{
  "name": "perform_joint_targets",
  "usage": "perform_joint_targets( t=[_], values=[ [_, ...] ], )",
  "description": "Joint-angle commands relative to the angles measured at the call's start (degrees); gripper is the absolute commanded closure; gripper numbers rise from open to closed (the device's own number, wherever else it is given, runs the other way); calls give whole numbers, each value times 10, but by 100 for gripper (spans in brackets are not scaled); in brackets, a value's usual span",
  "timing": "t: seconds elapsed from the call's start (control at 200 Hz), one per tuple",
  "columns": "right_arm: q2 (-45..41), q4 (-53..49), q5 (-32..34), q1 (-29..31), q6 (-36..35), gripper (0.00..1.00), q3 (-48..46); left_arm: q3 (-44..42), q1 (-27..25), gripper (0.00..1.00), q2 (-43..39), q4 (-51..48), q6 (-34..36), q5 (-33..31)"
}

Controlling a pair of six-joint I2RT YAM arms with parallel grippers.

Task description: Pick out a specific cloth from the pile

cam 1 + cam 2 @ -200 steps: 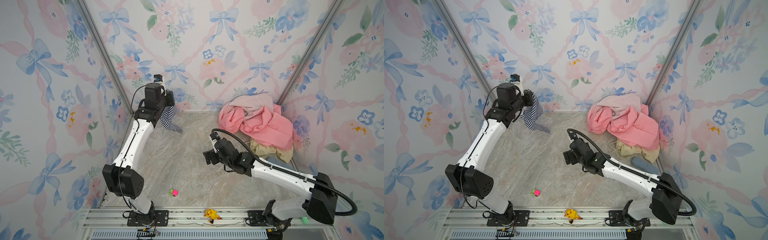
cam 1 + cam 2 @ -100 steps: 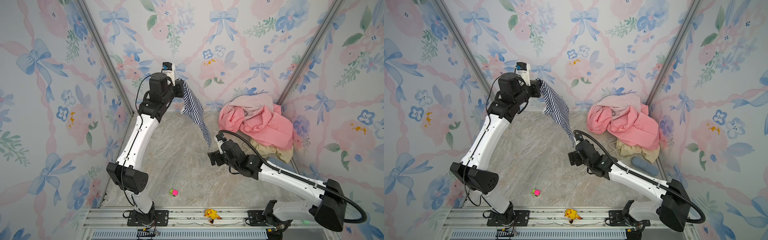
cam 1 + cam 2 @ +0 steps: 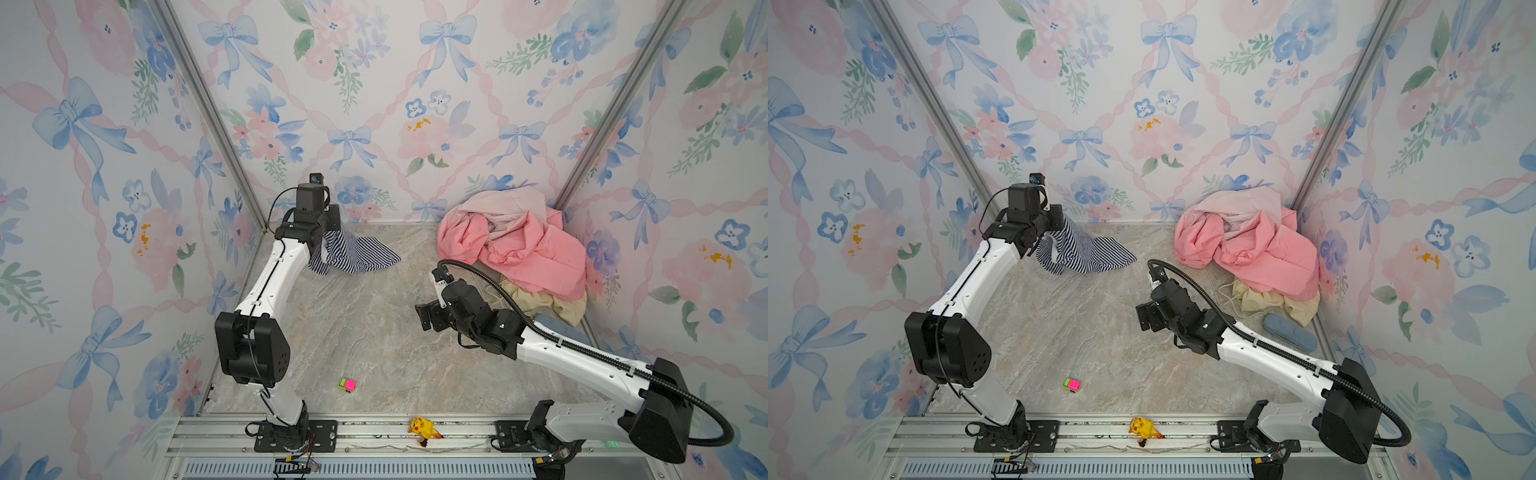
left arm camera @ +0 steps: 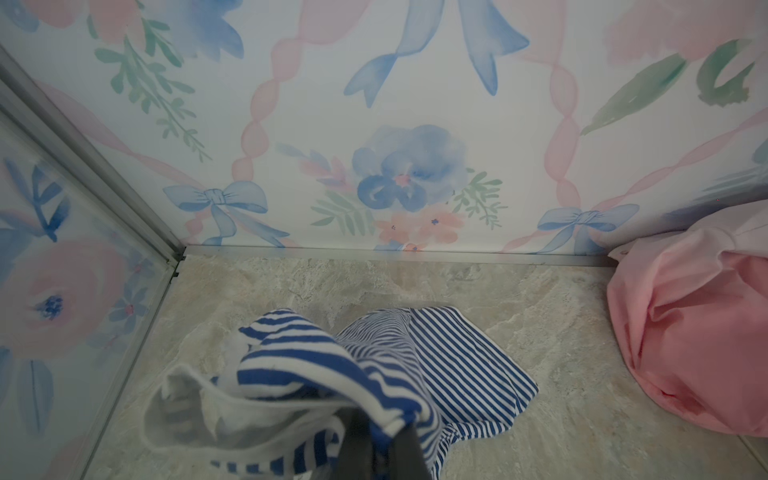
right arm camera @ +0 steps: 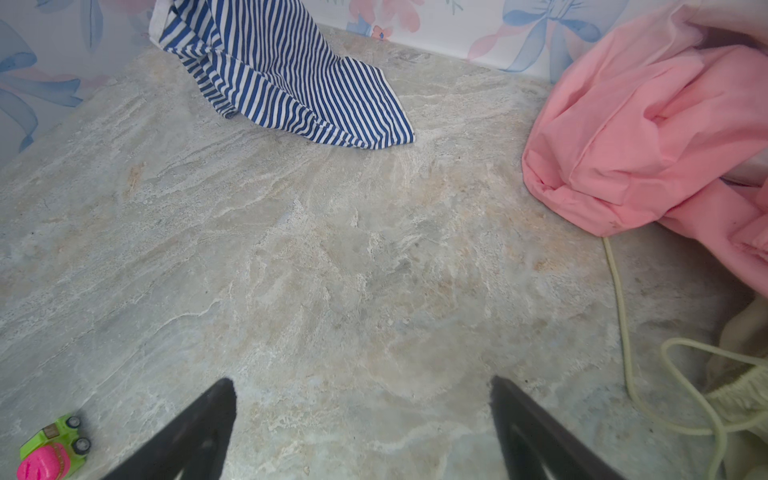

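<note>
The left pincer (image 4: 382,424) is clamped shut on a bunched edge of the striped cloth (image 4: 457,365) and holds it up close to the back wall, near the left back corner. From the grip the cloth (image 3: 357,253) hangs down and fans out toward the right pincer's side. Its lower corner lies on the marble table (image 3: 353,332). A white hem loops just beside the closed fingers (image 4: 357,440).

The pile (image 3: 532,249) sits well apart from the left pincer, in the other back corner. A strip of bare table lies between it and the cloth. The pile is mostly salmon-pink and pale pink fabric.

The right pincer (image 5: 363,384) stands wide open and holds nothing. It hovers over bare table (image 5: 332,270) and faces the cloth (image 5: 291,83), well short of it. The pile (image 5: 644,137) is near it, on the side away from the left pincer. A cream cloth (image 3: 1266,301) lies at the pile's foot, and its drawstring (image 5: 623,311) trails toward the right pincer.

Farther out, toward the front, a small green and pink toy car (image 3: 347,384) lies on the table. A yellow toy figure (image 3: 422,428) lies on the metal rail (image 3: 374,440) between the two arm bases.
</note>
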Motion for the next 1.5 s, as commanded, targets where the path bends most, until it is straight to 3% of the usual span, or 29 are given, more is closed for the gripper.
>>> perform_joint_targets(
  t=[0.0,0.13,0.255,0.38,0.475,0.71,0.875,1.205,1.495],
  values=[
    [0,-14,-2,0,10,3,-7,-16,9,100,-4,12,23,-27],
    [3,-14,-2,0,13,3,-8,-25,8,100,-18,13,20,2],
    [10,-11,-3,1,14,3,-8,-27,5,100,-41,13,22,106],
    [19,-12,-8,5,12,3,-1,-33,13,100,-77,20,-4,56],
    [26,-11,-9,8,10,3,4,-32,30,100,-105,25,-2,45],
    [44,-7,-13,20,13,3,14,-40,86,100,-156,32,-73,31],
    [45,-9,-11,27,13,3,13,-49,89,100,-179,48,-67,11],
    [45,-3,-9,33,18,3,4,-105,51,100,-164,61,-39,108],
    [56,1,-20,35,18,3,0,-302,-18,100,-250,90,-114,-56]
  ],
)
